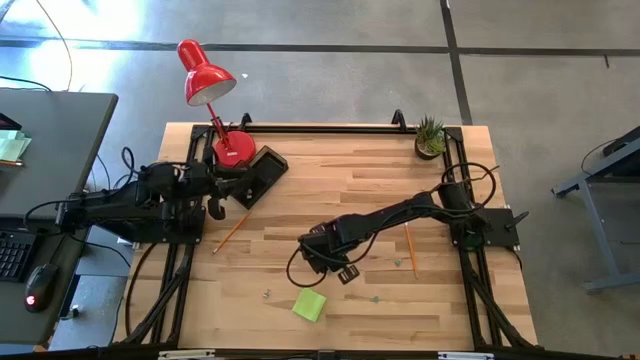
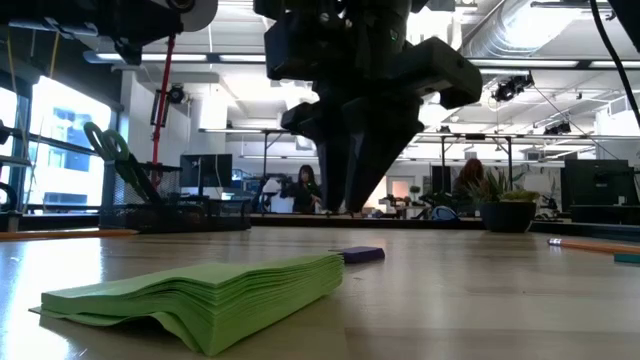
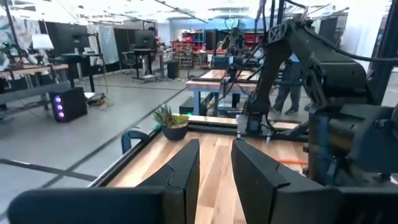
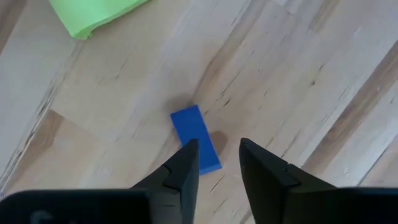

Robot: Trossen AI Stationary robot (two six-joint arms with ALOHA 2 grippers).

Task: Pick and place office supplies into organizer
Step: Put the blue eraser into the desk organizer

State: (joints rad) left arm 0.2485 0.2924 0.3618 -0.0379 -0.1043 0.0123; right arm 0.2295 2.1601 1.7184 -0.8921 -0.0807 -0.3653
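While the left gripper [image 1: 215,207] waits beside the black organizer [image 1: 258,174] at the tabletop's [image 1: 350,170] far left, fingers parted a narrow gap and empty, the right gripper [image 4: 214,163] hangs over a small blue piece [image 4: 196,137]. Its fingers [image 4: 183,165] stand slightly apart, one tip over the piece's end, not clamped. Lime-green sticky-note pad [image 1: 309,305] lies near. An orange pencil [image 1: 230,233] lies near the left arm, scissors [image 2: 118,160] upright in the organizer.

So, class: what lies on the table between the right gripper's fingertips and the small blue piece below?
Nothing: the right wrist view shows the right gripper directly over the blue piece, open.
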